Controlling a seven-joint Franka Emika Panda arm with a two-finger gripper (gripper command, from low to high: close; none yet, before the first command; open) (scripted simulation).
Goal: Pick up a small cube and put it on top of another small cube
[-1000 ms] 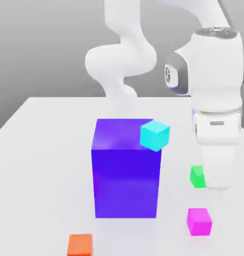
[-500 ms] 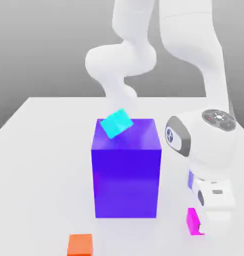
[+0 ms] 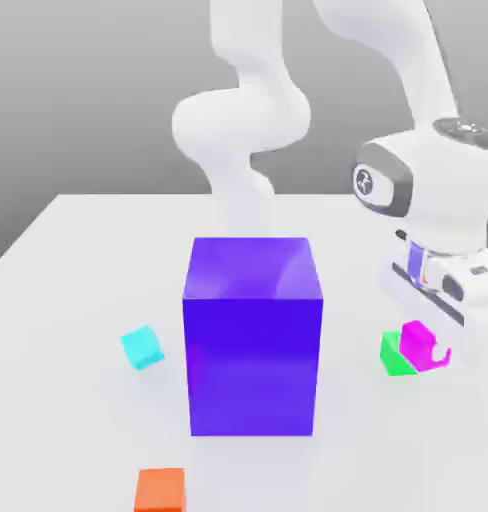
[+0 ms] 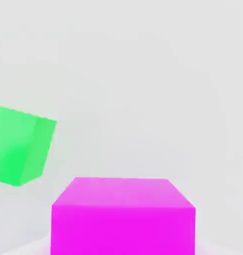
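The carrying step is judged to be in hand. The pink cube point(image 3: 418, 340) is seen clamped in the gripper point(image 3: 425, 346), lifted clear of the white table point(image 3: 78, 300), with the jaws clenched on it. The green cube point(image 3: 393, 355) is seen on the table, just beside the pink cube at about its eight o'clock in the exterior view, partly overlapped by it there.

In the hand view the pink cube point(image 4: 123, 216) is seen close to the camera, and the green cube point(image 4: 21, 149) at about its ten o'clock, off to one side and not yet beneath it.

The next move is judged to call for a short sideways shift until the pink cube is centred over the green cube, then a gentle lowering and release. The two faces would need to be squared, since the green cube appears turned relative to the pink one.

The arm is seen arching over from the far side of the table, the wrist bent so that the hand points down, near the table's three o'clock edge in the exterior view.
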